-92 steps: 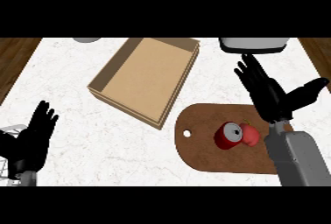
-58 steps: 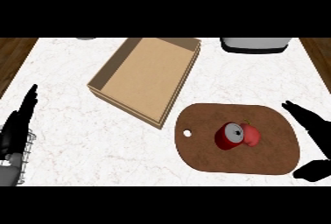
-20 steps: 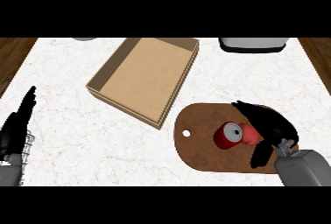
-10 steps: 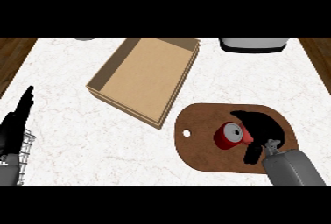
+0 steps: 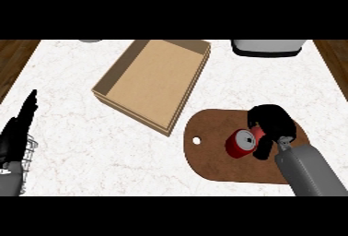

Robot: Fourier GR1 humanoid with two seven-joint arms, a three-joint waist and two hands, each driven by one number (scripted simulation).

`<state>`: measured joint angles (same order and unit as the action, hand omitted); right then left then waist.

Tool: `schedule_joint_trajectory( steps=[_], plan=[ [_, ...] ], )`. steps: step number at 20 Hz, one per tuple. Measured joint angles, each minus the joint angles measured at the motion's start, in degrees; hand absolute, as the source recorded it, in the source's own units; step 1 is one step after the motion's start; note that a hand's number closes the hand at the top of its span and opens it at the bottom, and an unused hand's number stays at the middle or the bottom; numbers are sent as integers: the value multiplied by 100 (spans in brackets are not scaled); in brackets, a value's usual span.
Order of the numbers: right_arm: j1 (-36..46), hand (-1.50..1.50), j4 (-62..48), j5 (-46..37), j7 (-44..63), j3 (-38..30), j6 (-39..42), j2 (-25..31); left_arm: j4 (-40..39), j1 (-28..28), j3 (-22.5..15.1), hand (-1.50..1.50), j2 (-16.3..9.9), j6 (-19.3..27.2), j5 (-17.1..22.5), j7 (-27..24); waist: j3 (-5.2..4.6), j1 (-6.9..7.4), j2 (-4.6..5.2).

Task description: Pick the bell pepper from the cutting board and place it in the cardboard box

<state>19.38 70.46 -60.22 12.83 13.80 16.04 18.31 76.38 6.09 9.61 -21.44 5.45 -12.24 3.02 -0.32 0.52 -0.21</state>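
Note:
A red bell pepper [image 5: 241, 143] lies on the brown cutting board [image 5: 214, 159] at the lower right of the counter. My right hand [image 5: 272, 124] is curled around the pepper's right side, fingers arched over it and thumb below, hiding part of it. The open cardboard box [image 5: 151, 83] sits up and to the left of the board, with nothing inside. At the left edge my left hand [image 5: 18, 133] rests open, fingers pointing up.
A grey pot-like container [image 5: 266, 47] stands at the back right edge. A small grey object [image 5: 89, 40] shows at the back left. A wire rack [image 5: 26, 159] peeks in beside my left hand. Wooden floor borders both sides of the marble counter.
My right hand came in from the right onto the board and its fingers have closed around the pepper. The left hand moved to the left edge and stays still.

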Motion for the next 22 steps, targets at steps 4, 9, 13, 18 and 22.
schedule_joint_trajectory(
  steps=[4,9,13,18,22],
  plan=[
    [730,150,-772,365,-1215,-252,-173,166,48,63,-128,0,106,15,-63,-6,31,176,85],
    [1736,150,-1917,537,-2404,-607,-705,314,43,174,-212,0,163,16,-122,25,46,298,138],
    [2349,150,-2707,480,-3004,-886,-1435,407,-124,288,-120,0,107,-3,-102,-36,44,247,131],
    [2977,150,-3053,738,-3631,-1318,-2037,413,-60,147,-119,0,133,0,-117,-75,43,201,96],
    [3365,150,-3087,952,-4130,-1480,-2185,290,-24,144,-66,0,99,-17,-116,20,38,129,66]
  ],
)
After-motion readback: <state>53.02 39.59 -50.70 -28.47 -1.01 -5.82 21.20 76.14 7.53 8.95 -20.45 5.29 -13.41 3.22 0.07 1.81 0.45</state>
